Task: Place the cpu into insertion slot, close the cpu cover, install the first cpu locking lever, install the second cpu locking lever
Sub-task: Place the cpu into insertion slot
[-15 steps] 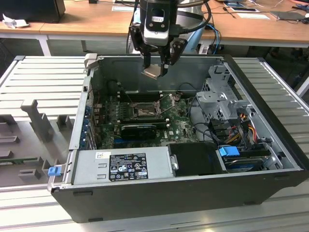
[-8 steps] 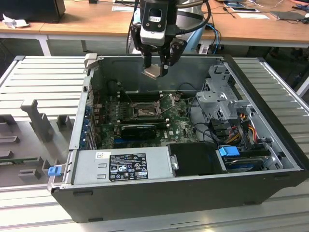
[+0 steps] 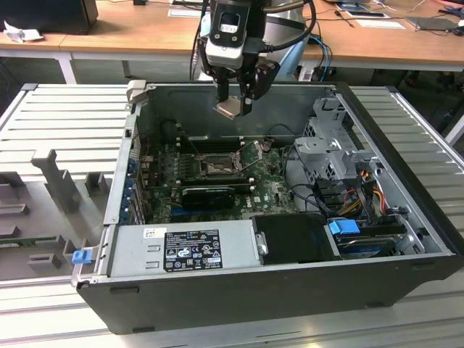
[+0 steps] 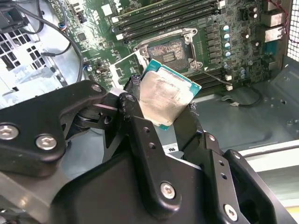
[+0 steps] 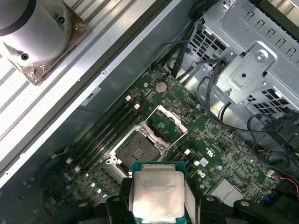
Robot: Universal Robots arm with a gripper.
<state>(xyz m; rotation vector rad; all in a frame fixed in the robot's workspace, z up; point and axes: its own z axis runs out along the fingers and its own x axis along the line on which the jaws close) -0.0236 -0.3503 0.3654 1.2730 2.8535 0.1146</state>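
My gripper (image 3: pixel 236 93) hangs above the open computer case, shut on the cpu (image 3: pixel 230 109), a flat square chip with a pale silvery face and green edge. In both wrist views the cpu (image 4: pixel 164 95) (image 5: pixel 156 192) sits between the black fingers (image 4: pixel 134 114) (image 5: pixel 116 205), tilted and well above the board. The insertion slot (image 3: pixel 217 169) (image 4: pixel 169 50) (image 5: pixel 136 150) lies open on the green motherboard below the chip, its grey pin field bare. The cpu cover (image 5: pixel 169 122) (image 4: pixel 126 64) stands swung up at one side of the socket.
A grey power supply (image 3: pixel 185 250) fills the case's front. A black card (image 3: pixel 210 194) lies just in front of the socket. A metal drive cage (image 3: pixel 330 141) (image 5: pixel 254 60) and cable bundles (image 3: pixel 348 196) sit at the exterior view's right. Memory sticks (image 5: pixel 100 135) run alongside the socket.
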